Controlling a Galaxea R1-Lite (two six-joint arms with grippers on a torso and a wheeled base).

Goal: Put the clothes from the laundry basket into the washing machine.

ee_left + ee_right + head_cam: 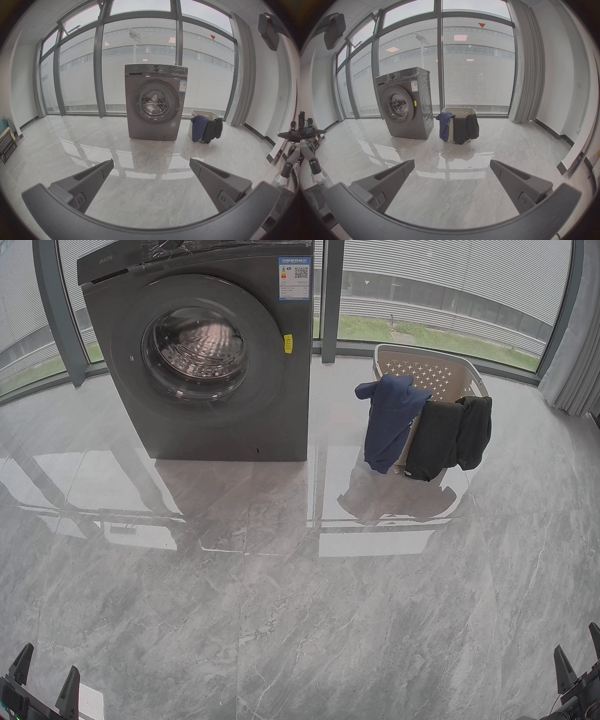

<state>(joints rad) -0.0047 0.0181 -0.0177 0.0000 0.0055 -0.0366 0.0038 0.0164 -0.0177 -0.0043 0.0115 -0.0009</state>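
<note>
Step in hand, going by the setup, is just getting over to the clothes, since nothing's been grabbed yet. The left gripper (49, 660) and right gripper (576, 640) both sit low near the robot with their fingers spread apart and nothing in them, well apart from everything else.

The laundry basket (431, 374) stands on the glossy floor (281, 590) just to the right of the washing machine (206, 359), near the window. Three pieces hang over its front rim: a blue garment (387, 421) on the machine side, a dark grey garment (437, 440) in the middle, and a black garment (475, 430) on the far side, touching the grey one.

To do this well, the robot probably wants to roll in facing the basket's front and stop close enough for an arm to come down from above. The blue piece looks like the easy first pick. Pinching it where it folds over the rim should lift it clean, rather than dragging the basket along.

The round door (197, 352) looks shut, though it's hard to say for sure, so that likely needs sorting out too.
</note>
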